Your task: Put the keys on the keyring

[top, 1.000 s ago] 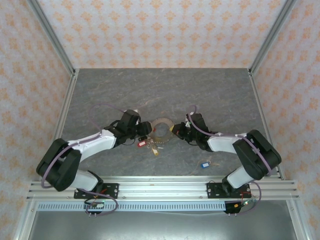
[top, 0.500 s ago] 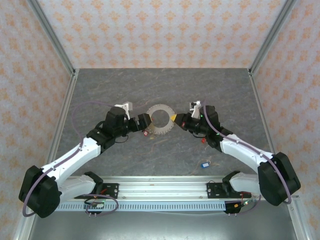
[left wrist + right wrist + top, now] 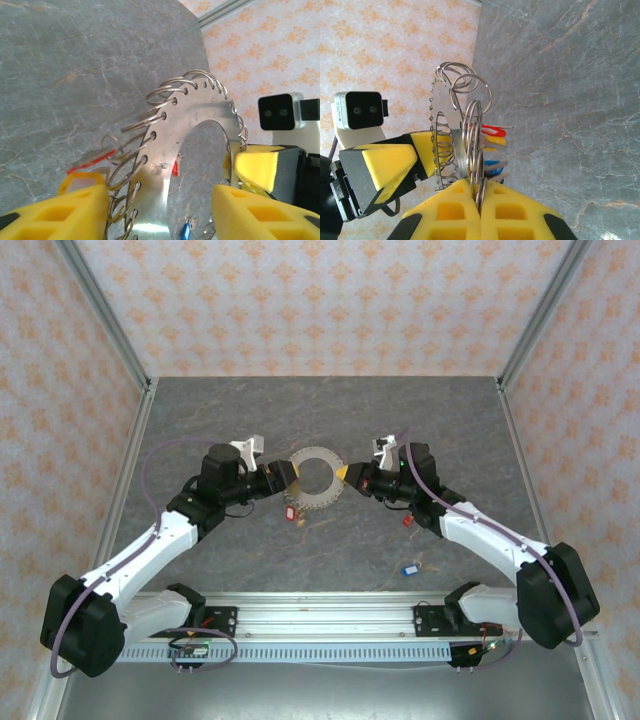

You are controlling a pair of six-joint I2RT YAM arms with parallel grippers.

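Top external view: you're holding the keyring [image 3: 318, 454] up off the table [image 3: 200, 420] between both arms. Your right gripper [image 3: 347, 475] is pinching its rim, jaws tight together (tagged keys [image 3: 492, 131] are dangling off the wire loops [image 3: 470, 85]). Your left gripper [image 3: 288, 477] is straddling the opposite edge, fingers apart; grip or not, I can't tell.

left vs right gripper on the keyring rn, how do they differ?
Jaws: the left gripper has them wide apart, straddling the keyring; the right gripper has them shut, pinching its rim.
Contact: the right gripper clearly grips; whether the left gripper presses the ring is unclear.
Side: left gripper at the ring's left edge, right gripper at its right.
Shared: yellow fingers, both on one ring.
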